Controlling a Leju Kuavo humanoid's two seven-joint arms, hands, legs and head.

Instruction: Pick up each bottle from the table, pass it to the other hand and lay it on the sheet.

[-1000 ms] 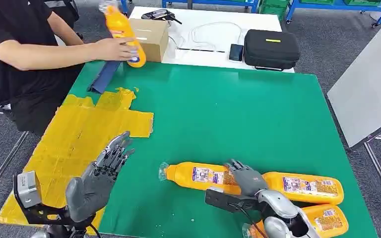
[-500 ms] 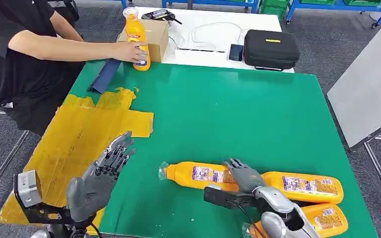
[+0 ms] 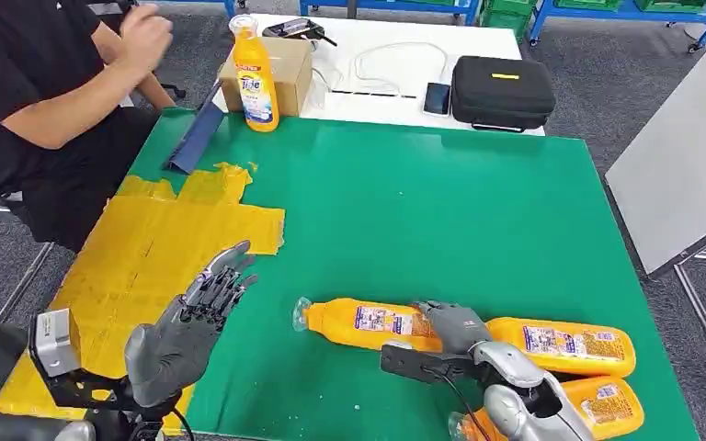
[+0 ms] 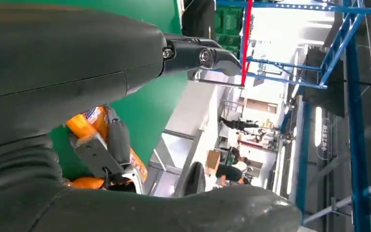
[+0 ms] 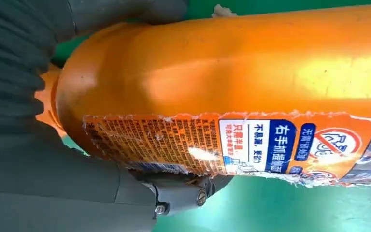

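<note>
Three orange bottles lie on the green table near its front right. My right hand grips the base end of the nearest lying bottle, which rests on the table. In the right wrist view that bottle has fingers on one side and the thumb on the other. Two more bottles lie behind my right wrist. My left hand hovers open, fingers spread, at the edge of the yellow sheet. A fourth bottle stands upright at the far edge.
A person in black sits at the far left with one hand raised. Behind the table stand a cardboard box, a black case and cables. A blue strip lies by the sheet's far end. A white board is on the right.
The person stood the orange bottle upright at the far edge and drew the hand back. My right hand settled closer around the lying bottle. My left hand barely moved.
</note>
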